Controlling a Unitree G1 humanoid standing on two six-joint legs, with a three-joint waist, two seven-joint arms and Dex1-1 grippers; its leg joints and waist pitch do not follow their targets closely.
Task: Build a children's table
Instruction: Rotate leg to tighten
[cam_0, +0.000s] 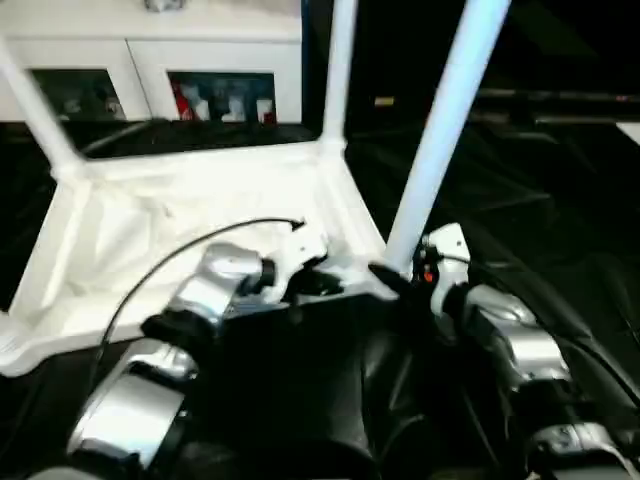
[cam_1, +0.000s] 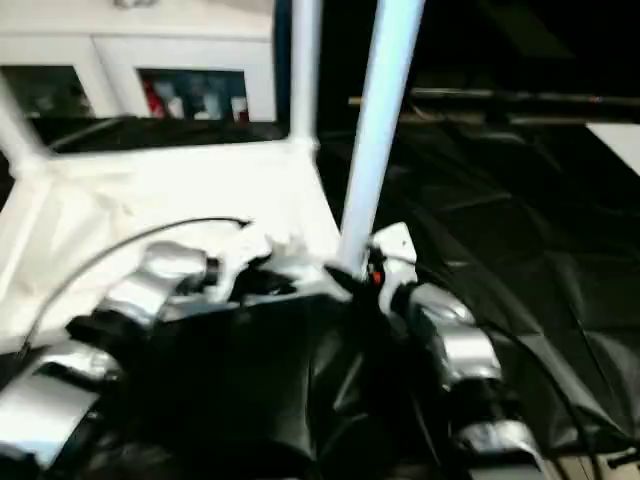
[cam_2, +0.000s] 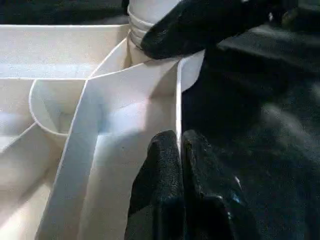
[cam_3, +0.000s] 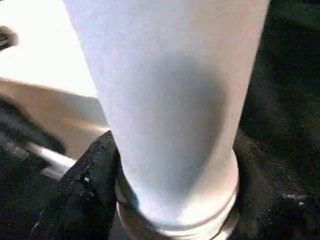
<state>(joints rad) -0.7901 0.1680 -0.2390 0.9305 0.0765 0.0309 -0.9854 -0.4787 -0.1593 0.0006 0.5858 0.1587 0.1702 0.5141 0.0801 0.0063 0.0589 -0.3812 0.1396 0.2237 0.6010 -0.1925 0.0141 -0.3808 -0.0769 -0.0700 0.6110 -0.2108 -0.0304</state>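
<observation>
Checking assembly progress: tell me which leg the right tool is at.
The near-right leg, the closest of the three standing. The right tool is at its base in the tabletop corner; the other two rise from the far corners.

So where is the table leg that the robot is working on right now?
The leg stands upright in the near right corner socket of the upturned tabletop, between the two grippers: the right gripper sits at its base, and the left gripper pinches the tabletop's rim beside it.

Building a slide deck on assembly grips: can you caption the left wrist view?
Left gripper pinches the upturned tabletop's rim while the right gripper's finger steadies a leg at the corner.
</observation>
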